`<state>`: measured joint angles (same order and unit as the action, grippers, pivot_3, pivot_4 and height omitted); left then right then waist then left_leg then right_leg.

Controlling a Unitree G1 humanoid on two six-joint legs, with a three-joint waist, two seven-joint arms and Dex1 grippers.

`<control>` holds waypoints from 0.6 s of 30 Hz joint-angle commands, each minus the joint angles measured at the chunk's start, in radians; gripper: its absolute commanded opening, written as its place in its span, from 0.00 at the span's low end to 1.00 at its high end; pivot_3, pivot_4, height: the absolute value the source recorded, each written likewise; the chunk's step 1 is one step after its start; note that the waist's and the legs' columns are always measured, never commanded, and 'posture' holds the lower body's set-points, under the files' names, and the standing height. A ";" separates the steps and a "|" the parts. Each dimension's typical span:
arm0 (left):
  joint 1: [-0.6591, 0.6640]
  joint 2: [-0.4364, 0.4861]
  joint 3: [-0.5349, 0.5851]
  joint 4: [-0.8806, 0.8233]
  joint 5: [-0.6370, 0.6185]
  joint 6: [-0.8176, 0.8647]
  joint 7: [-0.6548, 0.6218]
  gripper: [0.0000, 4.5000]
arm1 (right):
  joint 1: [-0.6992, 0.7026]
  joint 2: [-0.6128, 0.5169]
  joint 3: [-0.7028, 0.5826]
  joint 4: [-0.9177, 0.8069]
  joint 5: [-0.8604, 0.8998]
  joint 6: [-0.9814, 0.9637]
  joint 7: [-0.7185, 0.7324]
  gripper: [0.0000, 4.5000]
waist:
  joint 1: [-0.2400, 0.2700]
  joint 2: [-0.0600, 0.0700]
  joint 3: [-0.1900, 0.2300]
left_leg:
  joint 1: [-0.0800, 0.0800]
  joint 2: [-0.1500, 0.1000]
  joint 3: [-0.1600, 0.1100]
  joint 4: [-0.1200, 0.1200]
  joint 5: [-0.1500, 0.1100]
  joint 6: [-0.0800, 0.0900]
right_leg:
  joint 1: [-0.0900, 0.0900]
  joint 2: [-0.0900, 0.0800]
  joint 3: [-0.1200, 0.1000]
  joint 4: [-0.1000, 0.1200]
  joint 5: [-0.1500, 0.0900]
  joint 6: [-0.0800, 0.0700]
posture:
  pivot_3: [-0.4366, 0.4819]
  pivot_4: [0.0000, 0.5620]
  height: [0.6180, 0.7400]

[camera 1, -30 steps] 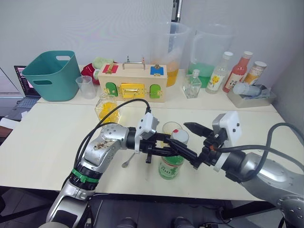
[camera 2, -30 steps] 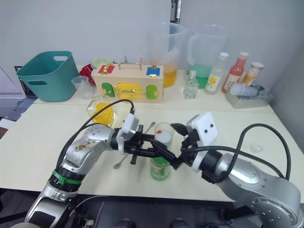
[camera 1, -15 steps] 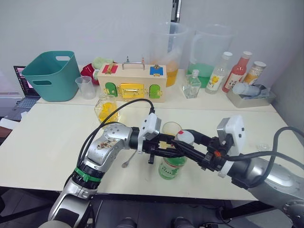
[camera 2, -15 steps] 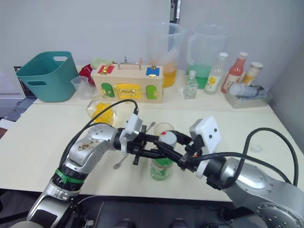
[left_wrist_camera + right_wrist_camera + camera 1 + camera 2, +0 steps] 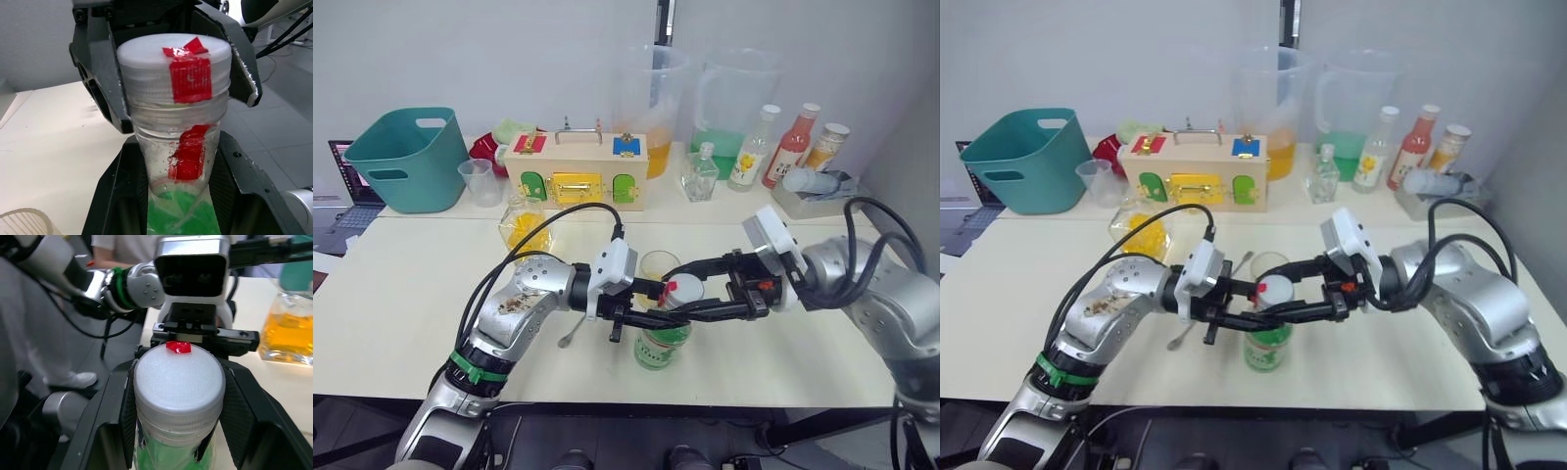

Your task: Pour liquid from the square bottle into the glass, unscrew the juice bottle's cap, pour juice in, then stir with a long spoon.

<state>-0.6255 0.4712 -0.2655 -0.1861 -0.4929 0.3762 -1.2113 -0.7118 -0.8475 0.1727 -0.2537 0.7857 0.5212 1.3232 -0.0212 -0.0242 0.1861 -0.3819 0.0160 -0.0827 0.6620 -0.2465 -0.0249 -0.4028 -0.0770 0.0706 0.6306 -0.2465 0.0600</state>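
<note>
While left hand (image 5: 651, 308) grips juice bottle (image 5: 661, 343) | right hand (image 5: 690, 294), previously open, now clamps cap (image 5: 683, 288)

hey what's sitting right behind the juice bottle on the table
The glass stands just behind the juice bottle, upright, with a little yellowish liquid showing. Its lower part is hidden by the bottle, the cap and both sets of jaws, so its base cannot be seen.

my right gripper (image 5: 677, 291) has swung in from 4 o'clock of the juice bottle (image 5: 663, 343) to its 3 o'clock side, forearm now level across the table. its fingers, open and off the cap (image 5: 683, 289) a second ago, now close around it. left gripper (image 5: 658, 305) now grips the neck just under the cap.
</note>
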 commanded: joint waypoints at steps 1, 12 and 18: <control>0.016 0.034 0.018 0.005 0.040 0.026 0.041 0.25 | -0.075 0.030 0.064 0.063 -0.062 -0.042 0.178 0.39 | 0.000 0.000 0.000 | 0.000 0.000 0.000 0.000 0.000 0.000 | 0.000 0.000 0.000 0.001 0.000 0.000 | 0.48 0.27 1.00; 0.022 0.045 0.022 -0.028 0.033 0.055 0.065 0.25 | -0.227 0.091 0.129 0.236 -0.128 -0.114 0.291 0.39 | -0.006 0.000 0.000 | 0.001 0.000 0.000 0.000 0.000 0.000 | 0.000 0.000 0.000 0.002 0.000 0.000 | 0.48 0.27 1.00; 0.021 0.040 0.016 -0.030 0.037 0.057 0.068 0.25 | -0.240 0.083 0.054 0.182 -0.037 -0.002 0.291 0.39 | -0.008 0.000 0.000 | 0.000 0.000 0.000 0.000 0.000 0.000 | -0.001 0.000 0.000 0.003 0.000 0.000 | 0.48 0.27 1.00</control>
<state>-0.6120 0.4984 -0.2445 -0.2316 -0.5004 0.4205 -1.1762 -0.9255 -0.7583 0.2906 -0.0145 0.6838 0.4874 1.5690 -0.0296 -0.0239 0.1863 -0.3827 0.0159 -0.0829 0.6621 -0.2464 -0.0250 -0.4050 -0.0771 0.0706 0.6333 -0.2463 0.0596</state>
